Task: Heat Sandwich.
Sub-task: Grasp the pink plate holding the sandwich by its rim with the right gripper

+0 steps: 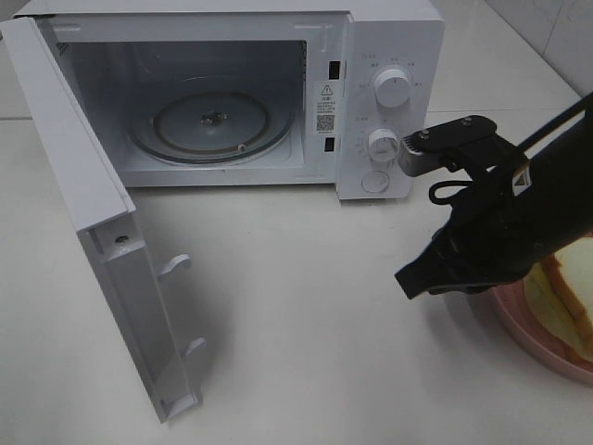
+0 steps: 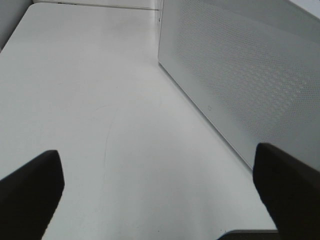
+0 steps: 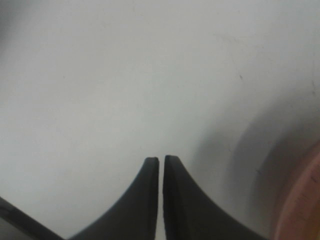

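Sandwich (image 1: 567, 283) sits on the pink plate (image 1: 533, 345) at the right edge of the white table (image 1: 306, 306) (only part of it shows). The right gripper (image 3: 161, 164) hangs just beside the plate, fingers almost touching, holding nothing. The left gripper (image 2: 159, 172) has its fingers spread wide, near the microwave (image 1: 389, 46) side wall. The microwave door (image 1: 88, 195) stands open.
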`<state>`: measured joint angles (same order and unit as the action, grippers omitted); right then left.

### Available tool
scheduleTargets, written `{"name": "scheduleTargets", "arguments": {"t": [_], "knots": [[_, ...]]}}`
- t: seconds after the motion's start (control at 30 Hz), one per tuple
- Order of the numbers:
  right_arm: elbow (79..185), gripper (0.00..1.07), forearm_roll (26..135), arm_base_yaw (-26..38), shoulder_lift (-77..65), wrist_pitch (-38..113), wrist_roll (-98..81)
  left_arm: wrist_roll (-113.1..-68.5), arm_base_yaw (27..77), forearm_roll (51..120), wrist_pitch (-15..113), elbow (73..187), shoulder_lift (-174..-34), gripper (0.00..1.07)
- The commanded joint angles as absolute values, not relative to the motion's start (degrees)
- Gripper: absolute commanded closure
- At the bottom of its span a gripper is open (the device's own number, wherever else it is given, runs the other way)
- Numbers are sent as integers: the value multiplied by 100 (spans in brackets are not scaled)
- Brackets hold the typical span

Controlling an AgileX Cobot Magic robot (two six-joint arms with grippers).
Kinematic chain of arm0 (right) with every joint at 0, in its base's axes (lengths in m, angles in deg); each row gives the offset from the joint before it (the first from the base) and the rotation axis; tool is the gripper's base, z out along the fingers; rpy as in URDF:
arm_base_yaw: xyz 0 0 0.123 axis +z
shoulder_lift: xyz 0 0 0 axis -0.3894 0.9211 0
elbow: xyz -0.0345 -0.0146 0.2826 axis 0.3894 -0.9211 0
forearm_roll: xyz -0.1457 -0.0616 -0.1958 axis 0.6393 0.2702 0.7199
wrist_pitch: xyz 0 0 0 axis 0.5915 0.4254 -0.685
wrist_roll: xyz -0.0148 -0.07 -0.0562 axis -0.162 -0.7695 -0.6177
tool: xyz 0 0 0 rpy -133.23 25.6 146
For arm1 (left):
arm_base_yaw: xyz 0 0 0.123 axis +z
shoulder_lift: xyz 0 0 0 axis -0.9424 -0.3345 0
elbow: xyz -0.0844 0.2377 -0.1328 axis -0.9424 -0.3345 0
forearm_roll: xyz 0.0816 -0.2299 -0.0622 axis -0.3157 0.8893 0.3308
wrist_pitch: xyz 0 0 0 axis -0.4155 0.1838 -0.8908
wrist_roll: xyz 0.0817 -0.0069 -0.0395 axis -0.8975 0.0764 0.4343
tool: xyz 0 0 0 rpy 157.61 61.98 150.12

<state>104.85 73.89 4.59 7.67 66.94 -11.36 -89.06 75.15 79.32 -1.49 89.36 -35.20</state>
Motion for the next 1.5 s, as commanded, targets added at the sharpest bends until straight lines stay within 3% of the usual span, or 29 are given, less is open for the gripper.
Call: {"name": "scheduleTargets", "arguments": {"t": [0.03, 0.23, 0.37, 0.4, 0.43, 0.47, 0.5, 0.53, 0.57, 0.6, 0.63, 0.73, 1.5], "knots": [[10473, 100, 7853, 436, 520, 7209, -1130, -8906, 7487, 7932, -80, 8925, -3417, 9], [10473, 93, 7899, 247, 400, 7811, -809, -8906, 7487, 7932, -80, 8925, -3417, 9], [10473, 81, 7916, -17, 400, 7954, -683, -8906, 7487, 7932, -80, 8925, -3417, 9], [10473, 76, 7927, -57, 400, 7948, -683, -8906, 7487, 7932, -80, 8925, -3417, 9], [10473, 64, 7945, -131, 400, 7908, -689, -8906, 7487, 7932, -80, 8925, -3417, 9], [10473, 64, 7945, -131, 400, 7908, -689, -8906, 7487, 7932, -80, 8925, -3417, 9], [10473, 55, 7979, -166, 400, 7897, -689, -8906, 7487, 7932, -80, 8925, -3417, 9], [10473, 46, 8042, -166, 400, 7891, -689, -8906, 7487, 7932, -80, 8925, -3417, 9], [10473, 27, 8111, -166, 400, 7851, -689, -8906, 7487, 7932, -80, 8925, -3417, 9], [10473, 20, 8117, -166, 400, 7822, -689, -8906, 7487, 7932, -80, 8925, -3417, 9], [10473, 20, 8117, -166, 400, 7822, -689, -8906, 7487, 7932, -80, 8925, -3417, 9], [10473, 5, 8117, -166, 406, 7731, -683, -8906, 7487, 7932, -80, 8925, -3417, 9], [11218, 9, 8260, -435, 1867, 7966, 68, -8906, 7487, 7932, -80, 8925, -3417, 9]]}}
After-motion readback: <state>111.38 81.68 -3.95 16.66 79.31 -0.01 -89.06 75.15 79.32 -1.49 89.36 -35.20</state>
